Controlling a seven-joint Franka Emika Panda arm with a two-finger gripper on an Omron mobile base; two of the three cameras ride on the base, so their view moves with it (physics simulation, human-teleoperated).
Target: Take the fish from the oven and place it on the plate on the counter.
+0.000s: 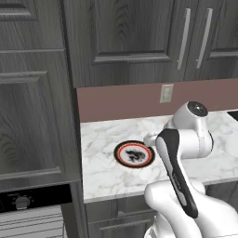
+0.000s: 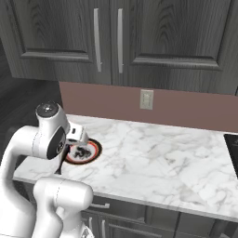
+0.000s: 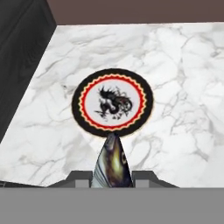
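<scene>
Left base view: the plate (image 1: 134, 154) sits on the marble worktop (image 1: 102, 176) near its left end, the arm's elbow crowding its right side; a wall socket (image 1: 166, 93) hangs behind, and the oven (image 1: 28, 201) shows at lower left.

Right base view: the tool (image 2: 78, 139) hovers over the plate's near-left edge, half hidden by the arm.

Hand view: the fish (image 3: 112, 165) is pinched in the tool, its tip just short of the plate rim, with a dark cabinet side (image 3: 19, 57) on the left.

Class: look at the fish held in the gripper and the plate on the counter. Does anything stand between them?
Nothing visible does. The fish points at the plate, with only bare counter between them.
</scene>
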